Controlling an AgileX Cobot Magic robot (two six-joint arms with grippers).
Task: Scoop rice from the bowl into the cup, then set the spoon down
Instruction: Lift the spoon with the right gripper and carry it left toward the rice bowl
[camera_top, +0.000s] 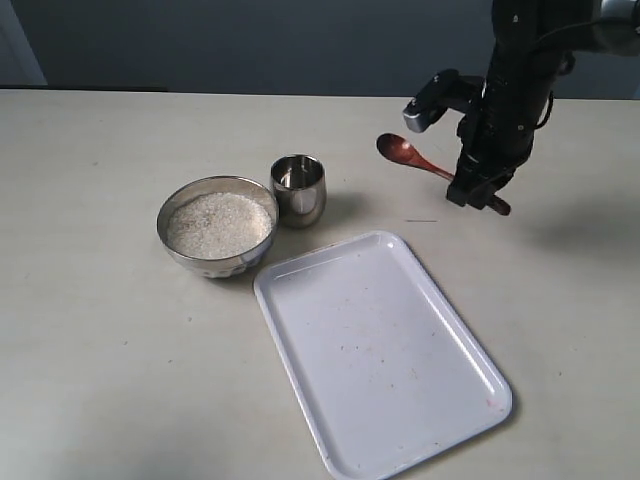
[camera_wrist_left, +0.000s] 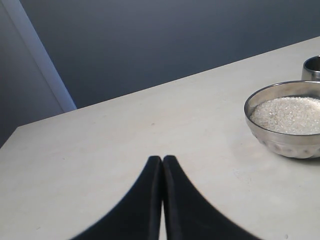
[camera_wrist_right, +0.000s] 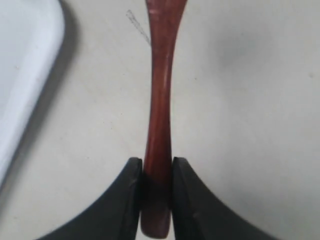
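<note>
The steel bowl (camera_top: 173, 237) full of white rice (camera_top: 219, 222) stands left of centre, with the small steel cup (camera_top: 299, 189) just to its right. My right gripper (camera_top: 478, 192) is shut on the handle of the reddish-brown spoon (camera_top: 403, 152), holding it above the table right of the cup, its oval head pointing towards the cup. In the right wrist view the spoon (camera_wrist_right: 159, 105) runs out from between the fingers of the gripper (camera_wrist_right: 157, 165). My left gripper (camera_wrist_left: 162, 159) is shut and empty; its view shows the bowl (camera_wrist_left: 280, 142), the rice (camera_wrist_left: 287, 114) and the cup's edge (camera_wrist_left: 312, 67).
A white rectangular tray (camera_top: 385, 350) lies in front of the cup, towards the right; its corner (camera_wrist_right: 22, 65) shows in the right wrist view. A dark wall stands behind the table's far edge.
</note>
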